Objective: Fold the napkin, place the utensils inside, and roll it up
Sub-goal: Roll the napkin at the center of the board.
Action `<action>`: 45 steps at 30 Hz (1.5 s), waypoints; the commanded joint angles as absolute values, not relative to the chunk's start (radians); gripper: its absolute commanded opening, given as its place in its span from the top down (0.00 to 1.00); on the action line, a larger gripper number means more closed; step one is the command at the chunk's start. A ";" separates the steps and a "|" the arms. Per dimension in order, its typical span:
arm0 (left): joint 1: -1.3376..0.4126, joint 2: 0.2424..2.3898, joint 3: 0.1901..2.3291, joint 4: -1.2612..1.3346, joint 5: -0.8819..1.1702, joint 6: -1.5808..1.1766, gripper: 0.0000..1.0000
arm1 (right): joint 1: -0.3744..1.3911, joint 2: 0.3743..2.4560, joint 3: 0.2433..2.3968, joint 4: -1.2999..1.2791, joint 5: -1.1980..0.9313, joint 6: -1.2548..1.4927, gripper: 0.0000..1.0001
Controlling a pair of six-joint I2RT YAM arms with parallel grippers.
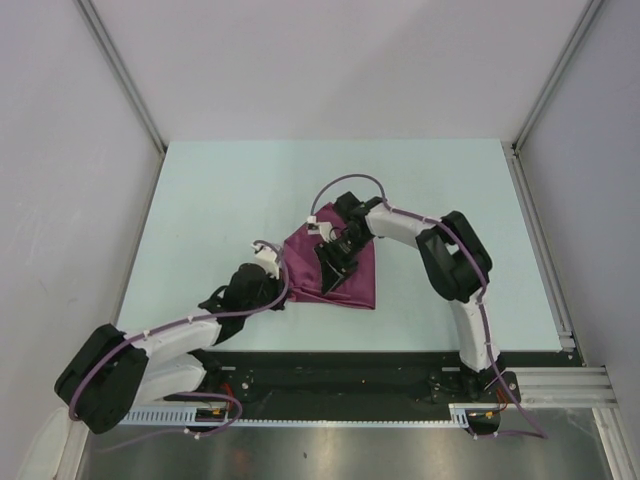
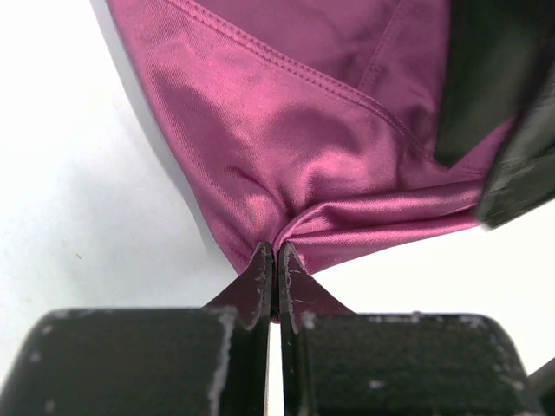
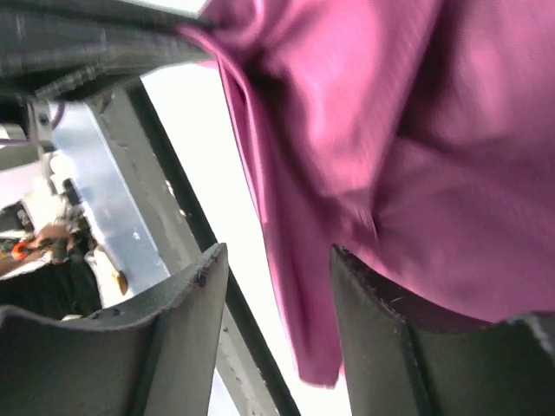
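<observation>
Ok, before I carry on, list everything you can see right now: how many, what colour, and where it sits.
napkin: one, plum, folded to a rough five-sided shape at the middle of the table, pinched at its left edge.
utensil: none that I can make out in any view.
table: one, pale mint, under everything.
wall panels: three, pale grey, at the left, back and right of the table.
left gripper: one, black, shut on a tip of the napkin.
right gripper: one, black, open, over the napkin.
</observation>
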State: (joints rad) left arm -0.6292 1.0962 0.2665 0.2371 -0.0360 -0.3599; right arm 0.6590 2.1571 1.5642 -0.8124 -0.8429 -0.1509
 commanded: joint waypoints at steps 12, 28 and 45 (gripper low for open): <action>-0.531 1.166 0.340 0.221 0.143 -0.391 1.00 | 0.821 1.687 1.095 -0.154 -0.241 -0.069 0.35; -0.474 1.207 0.365 0.179 0.184 -0.433 1.00 | 1.023 1.664 0.983 -0.072 0.072 -0.138 0.34; -0.462 1.204 0.367 0.176 0.190 -0.439 1.00 | 1.029 1.726 0.996 -0.120 0.103 -0.189 0.41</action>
State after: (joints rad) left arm -0.4744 1.2083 0.3351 0.1768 0.1814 -0.4263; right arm 1.0283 1.7123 0.9726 -0.1024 0.0727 -0.1699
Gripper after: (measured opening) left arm 0.017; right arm 0.609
